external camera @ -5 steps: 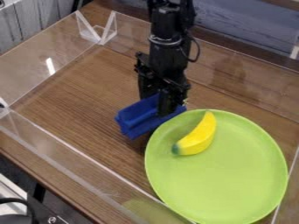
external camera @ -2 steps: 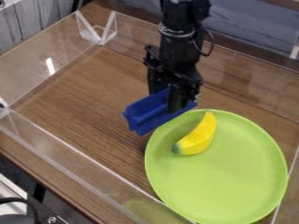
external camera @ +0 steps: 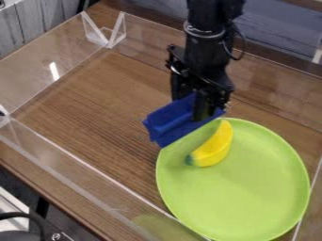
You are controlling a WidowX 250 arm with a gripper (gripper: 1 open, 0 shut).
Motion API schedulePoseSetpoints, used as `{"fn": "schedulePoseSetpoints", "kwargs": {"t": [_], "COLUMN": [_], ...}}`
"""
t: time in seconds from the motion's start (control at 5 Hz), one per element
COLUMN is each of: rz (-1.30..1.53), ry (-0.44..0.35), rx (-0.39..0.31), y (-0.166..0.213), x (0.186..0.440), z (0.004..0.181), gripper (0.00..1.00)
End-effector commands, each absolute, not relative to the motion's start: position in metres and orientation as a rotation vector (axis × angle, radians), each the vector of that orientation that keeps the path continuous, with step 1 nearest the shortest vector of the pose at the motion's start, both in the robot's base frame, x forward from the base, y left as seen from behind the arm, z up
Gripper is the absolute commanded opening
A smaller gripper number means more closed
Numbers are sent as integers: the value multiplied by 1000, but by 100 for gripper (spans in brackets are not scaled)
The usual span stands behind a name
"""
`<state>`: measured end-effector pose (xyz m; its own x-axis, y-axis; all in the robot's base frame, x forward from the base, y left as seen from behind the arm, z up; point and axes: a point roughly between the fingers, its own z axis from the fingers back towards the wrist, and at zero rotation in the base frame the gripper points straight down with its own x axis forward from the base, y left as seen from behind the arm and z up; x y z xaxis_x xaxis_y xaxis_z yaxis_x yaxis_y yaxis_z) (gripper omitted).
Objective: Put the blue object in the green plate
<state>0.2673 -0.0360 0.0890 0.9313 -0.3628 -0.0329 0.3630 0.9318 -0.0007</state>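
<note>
1. At left, bare wood tabletop (external camera: 75, 108) gives the arm room beside its target.
2. At center, the blue block (external camera: 176, 120) hangs at a tilt near the plate's far left rim, apparently raised to clear it.
3. The black gripper (external camera: 199, 105) clamps the block from above, fingers parted by its width.
4. At right, the green plate (external camera: 251, 193) waits, a banana (external camera: 212, 145) at its far left side, likely an obstacle.

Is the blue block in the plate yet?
No, out: the blue block hangs in the gripper, beyond the plate's rim.
</note>
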Motion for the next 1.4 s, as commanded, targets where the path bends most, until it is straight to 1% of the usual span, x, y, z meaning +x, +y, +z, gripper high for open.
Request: {"fn": "schedulePoseSetpoints", "kwargs": {"t": [0.0, 1.0, 1.2], "rz": [-365, -346, -341], "ry": [-36, -38, -47], "rx": [8, 12, 14], "y": [-46, -73, -77], "x": [267, 246, 238], "z": [108, 127, 125], "gripper": [0, 0, 0]}}
